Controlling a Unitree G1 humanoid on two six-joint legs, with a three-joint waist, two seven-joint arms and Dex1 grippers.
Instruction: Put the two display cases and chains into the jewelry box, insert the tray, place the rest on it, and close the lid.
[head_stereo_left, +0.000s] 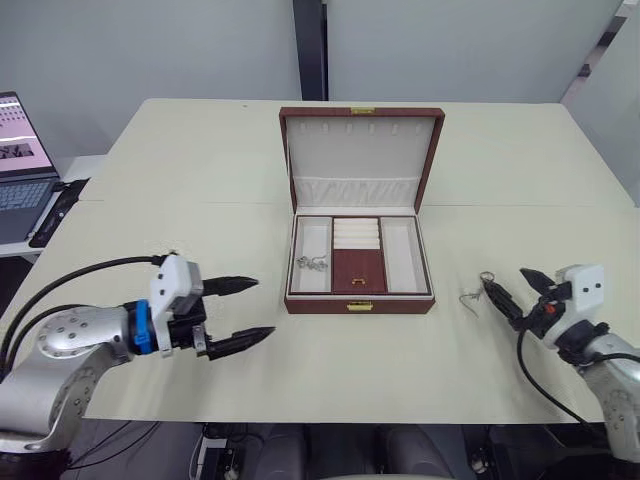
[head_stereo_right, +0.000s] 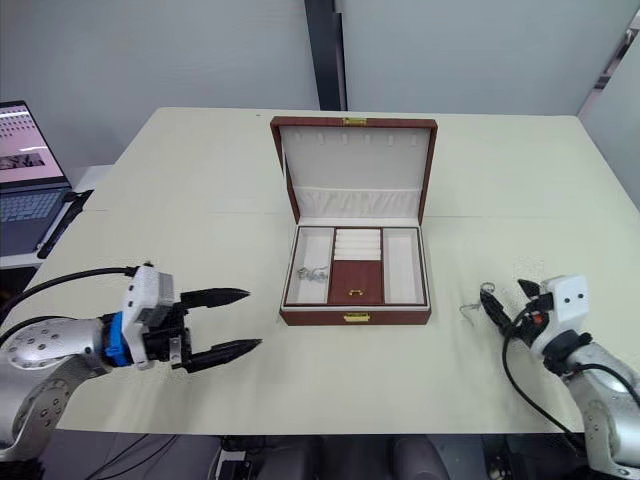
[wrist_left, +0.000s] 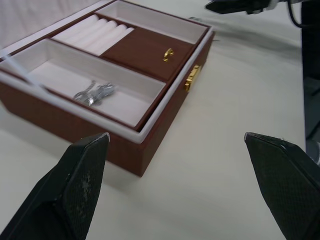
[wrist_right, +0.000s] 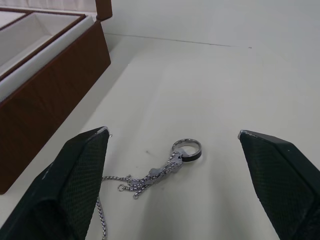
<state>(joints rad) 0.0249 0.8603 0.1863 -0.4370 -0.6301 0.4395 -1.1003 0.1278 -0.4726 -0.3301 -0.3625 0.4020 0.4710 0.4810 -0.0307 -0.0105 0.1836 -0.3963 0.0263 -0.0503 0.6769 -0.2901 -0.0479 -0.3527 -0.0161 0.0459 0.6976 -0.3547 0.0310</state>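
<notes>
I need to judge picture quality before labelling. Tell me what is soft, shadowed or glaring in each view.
Left eye view: even light, no glare, a soft shadow under the left gripper. Left wrist view: its black fingers are blurred, the jewelry box fairly sharp. Right wrist view: near fingers soft, the ring with chain in focus, faint shadows on the table.

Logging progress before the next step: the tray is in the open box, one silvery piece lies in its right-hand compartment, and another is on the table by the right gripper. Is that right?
Not quite. The silvery piece lies in the tray's left-hand compartment, as the left eye view shows. The rest holds: the tray sits in the open box, and another ring with a chain lies on the table by the right gripper.
</notes>
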